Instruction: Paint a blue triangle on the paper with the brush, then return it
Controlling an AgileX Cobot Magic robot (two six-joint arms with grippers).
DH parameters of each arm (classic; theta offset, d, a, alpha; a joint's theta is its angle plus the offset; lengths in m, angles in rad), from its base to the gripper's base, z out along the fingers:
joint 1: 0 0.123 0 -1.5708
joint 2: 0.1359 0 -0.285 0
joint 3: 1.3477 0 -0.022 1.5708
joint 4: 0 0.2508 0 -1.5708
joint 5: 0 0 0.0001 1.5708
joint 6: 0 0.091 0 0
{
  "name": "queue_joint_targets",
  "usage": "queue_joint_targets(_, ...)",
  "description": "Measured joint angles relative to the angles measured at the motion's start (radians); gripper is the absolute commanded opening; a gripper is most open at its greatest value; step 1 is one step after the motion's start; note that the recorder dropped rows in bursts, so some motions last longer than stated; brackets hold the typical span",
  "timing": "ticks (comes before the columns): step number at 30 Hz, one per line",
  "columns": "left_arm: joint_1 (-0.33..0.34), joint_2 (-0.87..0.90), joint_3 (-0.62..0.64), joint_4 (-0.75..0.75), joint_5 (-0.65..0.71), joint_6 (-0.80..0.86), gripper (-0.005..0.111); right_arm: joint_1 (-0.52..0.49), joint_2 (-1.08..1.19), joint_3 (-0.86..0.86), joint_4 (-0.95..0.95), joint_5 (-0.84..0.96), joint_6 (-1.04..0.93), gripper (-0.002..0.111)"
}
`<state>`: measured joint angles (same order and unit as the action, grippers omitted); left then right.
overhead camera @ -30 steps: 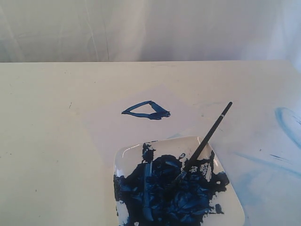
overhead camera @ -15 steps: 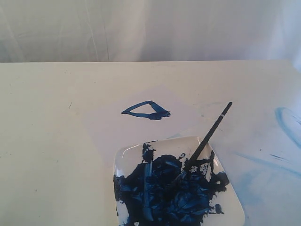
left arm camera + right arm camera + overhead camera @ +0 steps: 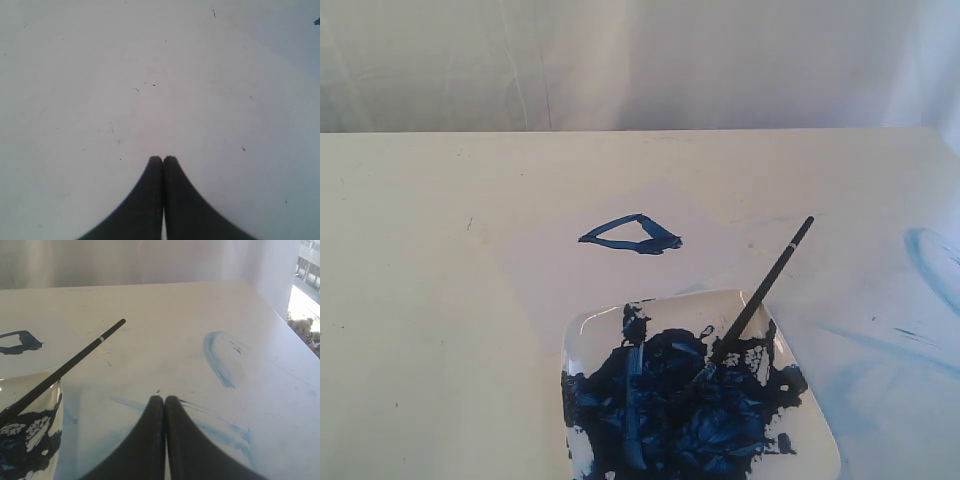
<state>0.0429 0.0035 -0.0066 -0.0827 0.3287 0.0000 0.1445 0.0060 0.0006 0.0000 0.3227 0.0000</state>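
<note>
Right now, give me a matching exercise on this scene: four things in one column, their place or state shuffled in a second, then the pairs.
1. blue triangle
2. brush
3. plate
4. left tool

A. shut, holding nothing
B. painted on the paper
C. bristles in the paint, handle sticking out past the rim
D. mostly smeared dark blue

Pairs: 1-B, 2-C, 3-D, 4-A

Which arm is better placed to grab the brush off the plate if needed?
Right, probably. The brush handle lies off to the left of the shut right tool in the right wrist view. The left tool, also shut, faces only table surface, with no brush in its view.
</note>
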Motion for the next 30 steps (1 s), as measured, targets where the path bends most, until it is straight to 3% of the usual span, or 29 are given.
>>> queue_joint_targets(30, -0.018, 0.000, 0.000, 0.000, 0.000, 0.000, 0.000, 0.000, 0.000, 0.000, 0.000, 0.000, 0.000, 0.000)
